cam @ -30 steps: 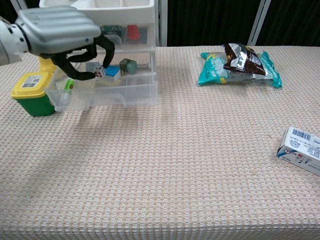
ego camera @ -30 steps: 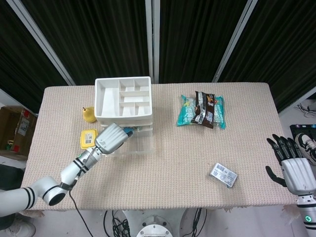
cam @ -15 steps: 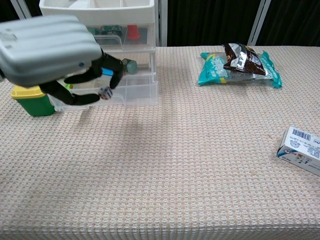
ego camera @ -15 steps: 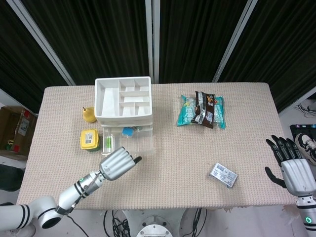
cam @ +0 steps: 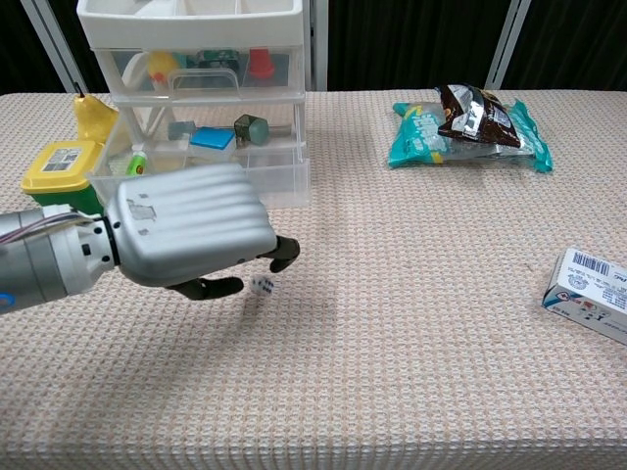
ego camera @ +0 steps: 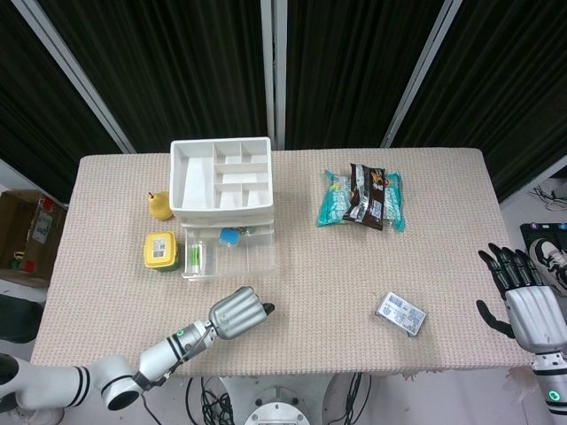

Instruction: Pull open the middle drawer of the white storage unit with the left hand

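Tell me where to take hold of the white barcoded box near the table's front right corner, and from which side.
Take the white box from above, with fingers across its narrower width, on its two long edges. It lies flat on the table, so nothing can get under it, and it sits askew to the table edge, so the wrist should probably turn to match. The right hand is nearest.

The left hand (cam: 191, 227) has a ribbed silver shell, black fingertips (cam: 285, 251) and a ringed silver wrist.
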